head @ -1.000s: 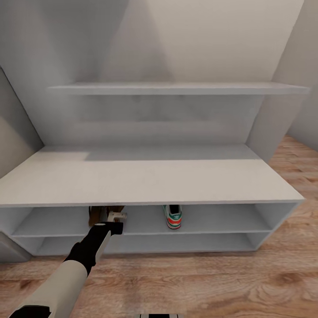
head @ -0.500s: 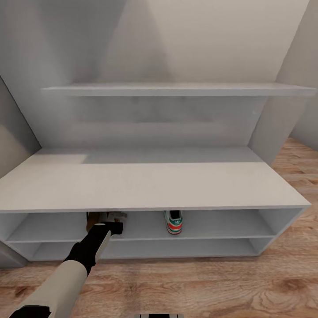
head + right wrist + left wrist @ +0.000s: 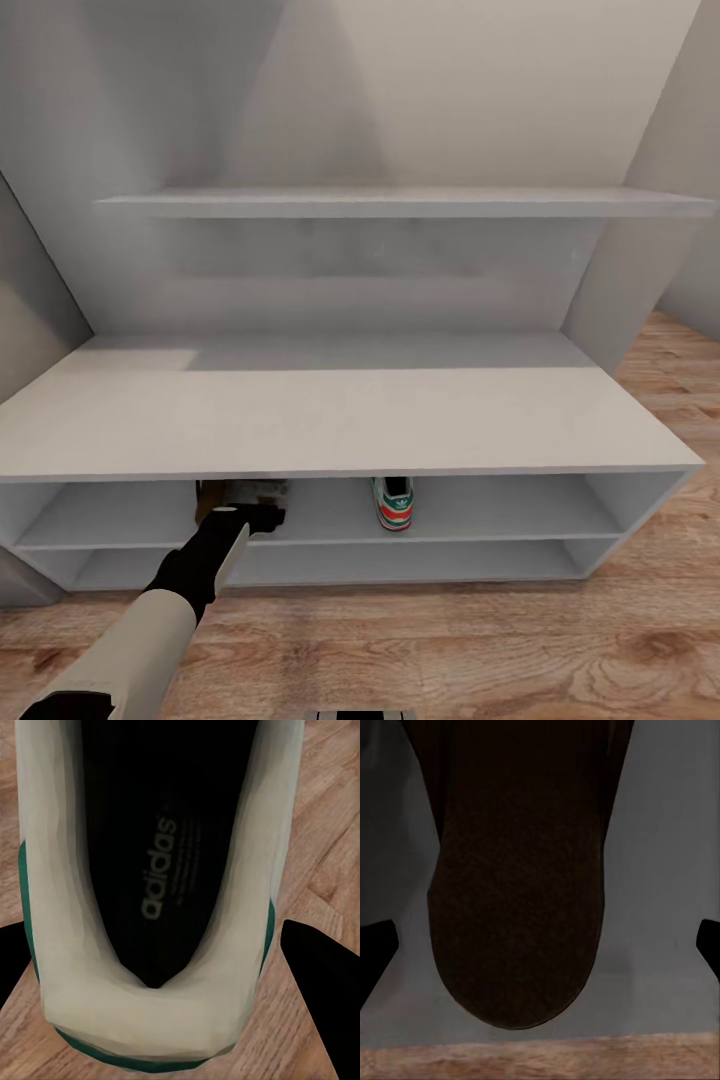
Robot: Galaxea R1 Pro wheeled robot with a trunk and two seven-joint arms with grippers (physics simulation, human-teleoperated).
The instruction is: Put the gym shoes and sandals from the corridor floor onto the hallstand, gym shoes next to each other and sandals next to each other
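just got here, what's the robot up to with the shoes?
The left arm reaches into the hallstand's upper open shelf, its gripper at a brown sandal lying there; the wrist view shows the sandal between the spread fingers. One gym shoe already sits on that same shelf, to the right. The right wrist view looks down into a second gym shoe over the wood floor, between the right gripper's spread fingers.

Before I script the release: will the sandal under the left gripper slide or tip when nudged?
The sandal looks flat and broad-soled, so tipping seems unlikely. It probably slides easily on the smooth hallstand shelf. Its thin profile suggests it is light.
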